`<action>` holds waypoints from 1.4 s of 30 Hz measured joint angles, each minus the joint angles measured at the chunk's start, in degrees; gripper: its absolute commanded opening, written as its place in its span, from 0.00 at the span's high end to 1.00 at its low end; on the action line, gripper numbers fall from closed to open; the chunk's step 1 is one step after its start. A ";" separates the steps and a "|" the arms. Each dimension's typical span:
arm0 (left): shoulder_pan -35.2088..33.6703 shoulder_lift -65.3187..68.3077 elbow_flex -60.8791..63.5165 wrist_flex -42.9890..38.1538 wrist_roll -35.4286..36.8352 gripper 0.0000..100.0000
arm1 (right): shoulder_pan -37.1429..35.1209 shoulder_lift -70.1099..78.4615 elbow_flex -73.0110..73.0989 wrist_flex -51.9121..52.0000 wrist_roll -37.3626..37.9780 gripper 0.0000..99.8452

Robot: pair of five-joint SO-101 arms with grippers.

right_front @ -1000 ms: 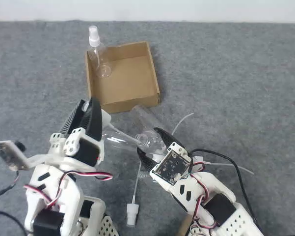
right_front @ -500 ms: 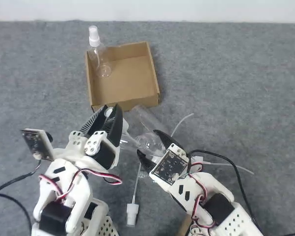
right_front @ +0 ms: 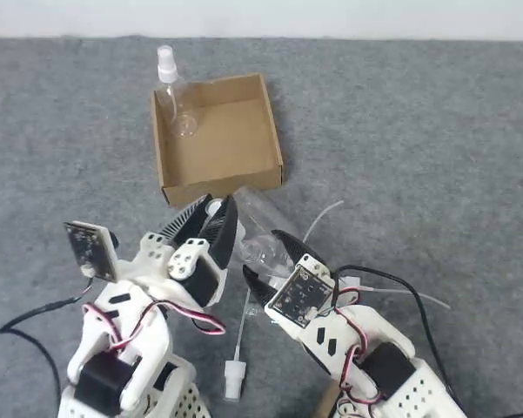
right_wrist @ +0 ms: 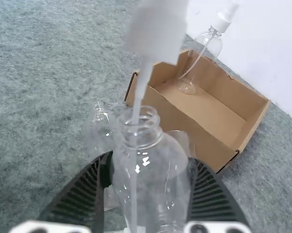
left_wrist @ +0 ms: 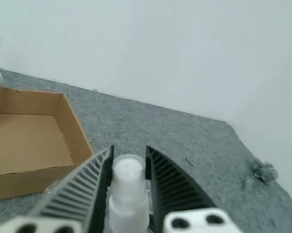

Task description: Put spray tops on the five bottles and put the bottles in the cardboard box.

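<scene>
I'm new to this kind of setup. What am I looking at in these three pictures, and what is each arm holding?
These are two small robot arms side by side at a grey table. One picture looks down from a fixed camera; the other two come from a camera on each arm's wrist. The left gripper is shut on a white spray top. The right gripper is shut on a clear bottle, and the top's thin tube reaches into its open neck. On the table are a cardboard box with one capped bottle leaning in a corner, another clear bottle, and a loose spray top.
</scene>
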 measured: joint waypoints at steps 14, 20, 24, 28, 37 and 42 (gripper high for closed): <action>6.07 0.00 3.52 0.00 -8.35 0.99 | 0.00 0.00 0.00 0.00 0.00 0.92; 6.15 -0.09 3.52 0.00 -9.14 0.99 | 0.00 -0.18 0.00 0.00 -0.09 0.92; 6.15 -0.09 3.60 0.00 -13.80 0.99 | 0.00 -0.18 0.09 -0.62 -0.09 0.92; 6.59 -0.18 5.19 -0.09 -16.70 0.98 | 0.88 -0.09 0.18 -2.29 -4.04 0.92; 6.15 0.18 6.42 0.00 -17.14 0.83 | 1.76 -0.18 0.09 -3.60 -11.16 0.92; 6.33 0.00 7.12 0.00 -17.41 0.83 | 2.20 -0.18 0.09 -4.04 -11.34 0.92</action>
